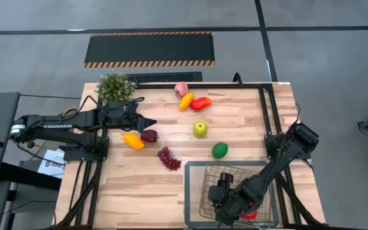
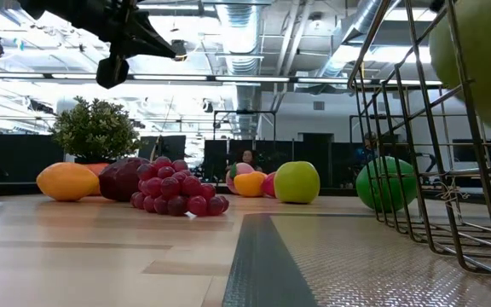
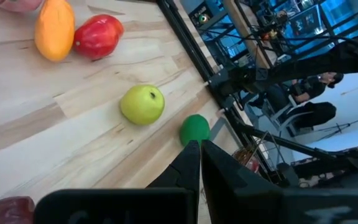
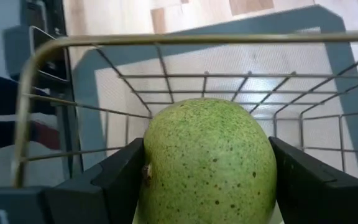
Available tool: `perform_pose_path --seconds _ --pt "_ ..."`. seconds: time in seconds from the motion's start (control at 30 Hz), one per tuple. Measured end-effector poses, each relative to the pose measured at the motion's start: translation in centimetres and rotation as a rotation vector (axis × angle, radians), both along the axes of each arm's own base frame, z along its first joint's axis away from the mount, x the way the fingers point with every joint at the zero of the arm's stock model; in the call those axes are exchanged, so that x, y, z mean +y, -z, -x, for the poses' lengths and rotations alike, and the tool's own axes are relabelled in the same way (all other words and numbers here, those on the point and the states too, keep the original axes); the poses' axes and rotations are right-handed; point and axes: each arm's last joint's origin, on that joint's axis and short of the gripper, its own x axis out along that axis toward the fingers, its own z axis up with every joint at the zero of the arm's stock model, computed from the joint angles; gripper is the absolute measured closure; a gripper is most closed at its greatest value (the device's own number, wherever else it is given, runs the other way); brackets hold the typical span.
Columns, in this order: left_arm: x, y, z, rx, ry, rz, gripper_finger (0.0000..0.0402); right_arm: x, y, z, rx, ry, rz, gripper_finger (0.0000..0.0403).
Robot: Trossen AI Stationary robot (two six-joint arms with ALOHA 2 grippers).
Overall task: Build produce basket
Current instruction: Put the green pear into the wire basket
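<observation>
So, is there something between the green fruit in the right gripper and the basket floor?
Nothing visible. The right gripper holds the green fruit inside the basket, and the mesh beyond it looks bare.

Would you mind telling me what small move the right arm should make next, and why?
Probably lower a little and open: the right gripper holds a speckled green fruit between its fingers, already over the basket, so release would drop it inside.
</observation>
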Motion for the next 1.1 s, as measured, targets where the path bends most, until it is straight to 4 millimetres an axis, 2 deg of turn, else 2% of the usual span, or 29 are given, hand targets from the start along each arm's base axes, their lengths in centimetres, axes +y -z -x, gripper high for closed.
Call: perform_pose_path --seconds 0.13,0.3,0.6,0.93,1.1 --pt "0.0 0.0 0.0 0.002 -0.008 -0.003 0.04 -0.9 0.7 -0.5 0.015 -0.024 0.021 0.011" --pt "0.0 0.0 0.0 0.002 -0.017 -0.006 0.04 -2.0 1.8 -1.6 0.021 -0.047 -0.05 0.011" --pt "0.1 0.0 0.0 0.003 -0.016 -0.009 0.04 -2.0 2.0 -1.7 0.023 -0.049 -0.078 0.0108" --pt "0.0 0.3 0.1 0.039 -0.014 -0.011 0.04 -1.9 2.5 -1.7 0.056 -0.011 -0.115 0.0054" --pt "0.0 0.4 0.2 0.051 -0.016 -0.004 0.0393 -1.8 2.4 -1.8 0.05 -0.011 -0.122 0.0048"
